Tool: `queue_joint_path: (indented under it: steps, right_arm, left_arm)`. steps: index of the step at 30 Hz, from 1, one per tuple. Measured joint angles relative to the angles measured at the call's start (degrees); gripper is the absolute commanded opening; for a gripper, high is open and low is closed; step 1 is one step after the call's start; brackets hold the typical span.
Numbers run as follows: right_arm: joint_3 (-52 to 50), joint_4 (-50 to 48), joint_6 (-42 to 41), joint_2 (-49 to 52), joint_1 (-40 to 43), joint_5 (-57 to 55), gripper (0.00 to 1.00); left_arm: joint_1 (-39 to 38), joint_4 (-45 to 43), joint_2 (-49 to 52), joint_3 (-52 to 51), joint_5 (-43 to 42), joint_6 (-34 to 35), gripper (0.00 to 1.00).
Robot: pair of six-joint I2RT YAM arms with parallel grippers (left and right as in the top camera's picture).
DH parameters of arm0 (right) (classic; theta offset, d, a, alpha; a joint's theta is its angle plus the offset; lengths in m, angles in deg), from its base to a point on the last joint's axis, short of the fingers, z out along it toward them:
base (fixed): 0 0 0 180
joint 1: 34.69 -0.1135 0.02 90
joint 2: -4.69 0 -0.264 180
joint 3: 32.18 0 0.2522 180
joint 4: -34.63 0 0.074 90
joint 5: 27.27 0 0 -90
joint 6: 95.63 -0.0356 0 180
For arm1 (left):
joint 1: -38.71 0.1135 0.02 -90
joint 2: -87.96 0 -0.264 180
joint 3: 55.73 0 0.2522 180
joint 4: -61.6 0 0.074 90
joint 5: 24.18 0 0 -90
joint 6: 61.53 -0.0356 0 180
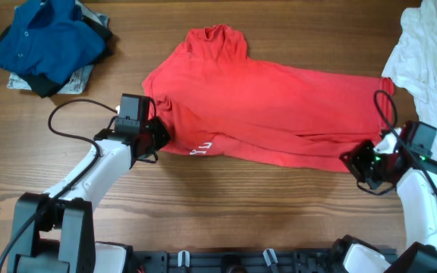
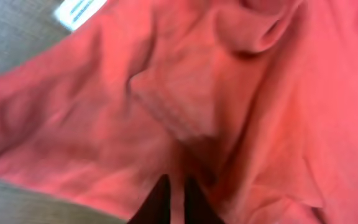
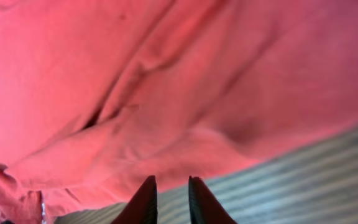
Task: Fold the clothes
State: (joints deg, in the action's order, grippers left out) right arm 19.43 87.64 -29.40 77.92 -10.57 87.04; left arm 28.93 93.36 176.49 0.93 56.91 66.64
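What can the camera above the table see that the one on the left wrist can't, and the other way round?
Only the overhead view shows the blue collared shirt, the long white cloth garment, and the left arm and right arm. Only the left wrist view shows the left gripper close up, its dark fingers pinching a fold. Both show the big red cloth T-shirt and the brown wooden table.
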Motion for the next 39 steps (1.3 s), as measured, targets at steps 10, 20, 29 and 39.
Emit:
queue_joint_path:
  steps: [10, 20, 29, 39]
  right_arm:
    - [0.00, -10.69, -7.48, 15.37, -8.46, 0.26, 0.15]
    - [-0.07, -18.27, -11.89, 15.67, -8.50, 0.76, 0.24]
    - [-0.07, -24.76, -13.33, 15.72, -8.50, 0.76, 0.23]
    - [2.12, -27.89, -11.67, 14.36, -8.61, 0.72, 0.30]
  left_arm:
    - [0.00, -2.40, 0.28, 0.00, -0.04, 3.30, 0.04]
    - [0.00, -5.97, 4.26, 0.00, -0.04, 3.54, 0.06]
    - [0.00, -14.82, 5.57, -0.02, -0.22, 4.15, 0.12]
    - [0.00, -11.96, 0.35, -0.04, -5.46, 0.02, 0.20]
